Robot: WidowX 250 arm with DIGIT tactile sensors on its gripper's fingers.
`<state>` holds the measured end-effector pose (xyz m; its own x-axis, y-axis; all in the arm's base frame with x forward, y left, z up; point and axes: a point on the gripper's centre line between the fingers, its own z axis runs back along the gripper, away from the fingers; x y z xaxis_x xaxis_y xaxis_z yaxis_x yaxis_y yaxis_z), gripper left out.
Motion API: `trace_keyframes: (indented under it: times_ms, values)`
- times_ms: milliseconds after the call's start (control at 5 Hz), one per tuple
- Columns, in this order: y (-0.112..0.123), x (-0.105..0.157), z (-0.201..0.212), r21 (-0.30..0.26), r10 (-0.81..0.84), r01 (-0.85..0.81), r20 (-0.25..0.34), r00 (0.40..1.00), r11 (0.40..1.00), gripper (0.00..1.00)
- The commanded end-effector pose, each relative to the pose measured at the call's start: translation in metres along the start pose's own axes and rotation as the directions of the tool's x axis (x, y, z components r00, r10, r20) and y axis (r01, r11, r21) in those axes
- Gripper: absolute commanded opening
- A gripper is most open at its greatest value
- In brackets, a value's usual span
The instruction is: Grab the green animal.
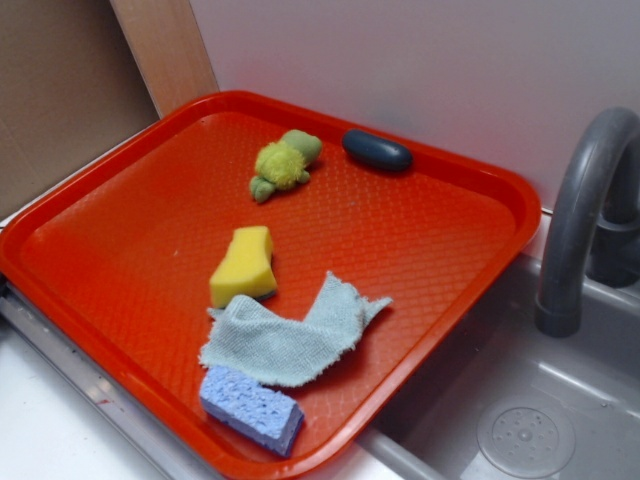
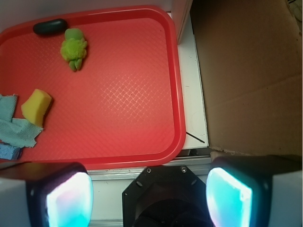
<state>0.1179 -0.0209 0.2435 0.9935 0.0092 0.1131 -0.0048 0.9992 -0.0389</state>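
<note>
Green animal lay untouched near the tray's far edge; the gripper, jaws spread and off the tray, needed to reach over it.

green animal yellow-green, darker head | tray red, diamond-textured | sponge yellow | cloth pale blue

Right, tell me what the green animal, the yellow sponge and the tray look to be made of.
Green animal: plush, with a fuzzy yellow-green body and a smoother, darker head.
Yellow sponge: probably foam, matte with soft edges.
Tray: likely hard plastic, glossy red with a moulded diamond texture.
</note>
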Motion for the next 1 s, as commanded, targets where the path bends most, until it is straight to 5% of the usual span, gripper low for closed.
trace_keyframes:
  times_ms: [0,400,800]
  values:
    - [0.0,0.0,0.0,0.0,0.0,0.0,0.0,1.0,1.0,1.0]
    - [-0.065,0.015,-0.004,-0.047,0.086,-0.081,0.139,0.986,0.996,1.0]
    - [-0.107,0.052,-0.029,-0.051,0.188,-0.181,0.256,0.948,0.982,1.0]
